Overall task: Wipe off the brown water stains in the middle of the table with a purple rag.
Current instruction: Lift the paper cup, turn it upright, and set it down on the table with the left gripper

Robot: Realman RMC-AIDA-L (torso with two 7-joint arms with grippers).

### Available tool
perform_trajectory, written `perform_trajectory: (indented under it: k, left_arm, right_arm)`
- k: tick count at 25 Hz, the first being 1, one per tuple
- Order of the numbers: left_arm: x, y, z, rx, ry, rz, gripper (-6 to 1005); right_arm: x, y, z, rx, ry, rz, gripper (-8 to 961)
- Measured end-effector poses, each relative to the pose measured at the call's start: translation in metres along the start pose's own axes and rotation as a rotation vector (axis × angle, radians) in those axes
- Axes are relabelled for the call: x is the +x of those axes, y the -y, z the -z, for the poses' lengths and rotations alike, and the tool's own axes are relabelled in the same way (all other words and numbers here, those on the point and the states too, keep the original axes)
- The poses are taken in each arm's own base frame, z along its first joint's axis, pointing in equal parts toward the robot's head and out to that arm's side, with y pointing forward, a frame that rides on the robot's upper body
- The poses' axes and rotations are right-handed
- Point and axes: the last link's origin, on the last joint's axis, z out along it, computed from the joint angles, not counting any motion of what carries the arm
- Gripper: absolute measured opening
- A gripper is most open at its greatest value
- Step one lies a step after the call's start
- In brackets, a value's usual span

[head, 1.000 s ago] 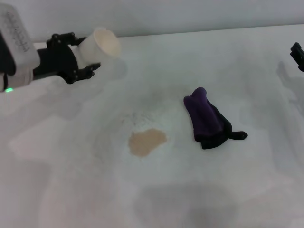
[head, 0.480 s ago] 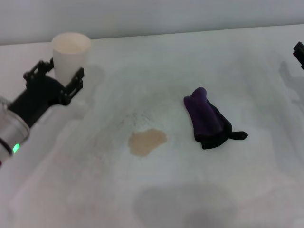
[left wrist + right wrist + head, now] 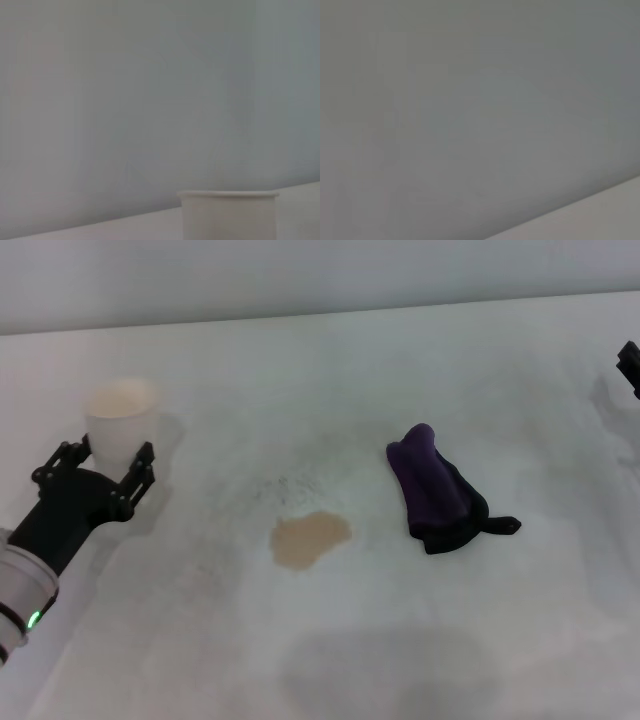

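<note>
White table (image 3: 400,360): one stain (image 3: 309,538), one rag (image 3: 436,490), one cup (image 3: 118,422).

Head downward; wrists level, wallward.

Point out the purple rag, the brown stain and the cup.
purple rag (image 3: 432,485): head view, middle of the purple fold.
brown water stains (image 3: 308,538): head view, centre of the tan blotch.
cup (image 3: 118,425): head view, side wall below the rim.
</note>
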Motion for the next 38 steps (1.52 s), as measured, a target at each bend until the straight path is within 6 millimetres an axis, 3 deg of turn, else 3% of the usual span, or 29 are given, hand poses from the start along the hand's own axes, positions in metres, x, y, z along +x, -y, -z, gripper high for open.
perform_trajectory:
  k: [28, 34, 38]
  left_arm:
    - [-0.017, -0.004, 0.007, 0.037, 0.082, 0.052, 662]
    - [-0.019, -0.004, 0.009, 0.043, 0.086, 0.058, 737]
    - [-0.02, -0.007, 0.012, 0.039, 0.083, 0.067, 840]
  right_arm:
    - [0.001, -0.001, 0.002, -0.003, 0.003, -0.007, 842]
    - [0.001, 0.002, 0.003, 0.001, 0.003, -0.006, 842]
    - [0.0, 0.005, 0.004, 0.006, 0.006, -0.003, 842]
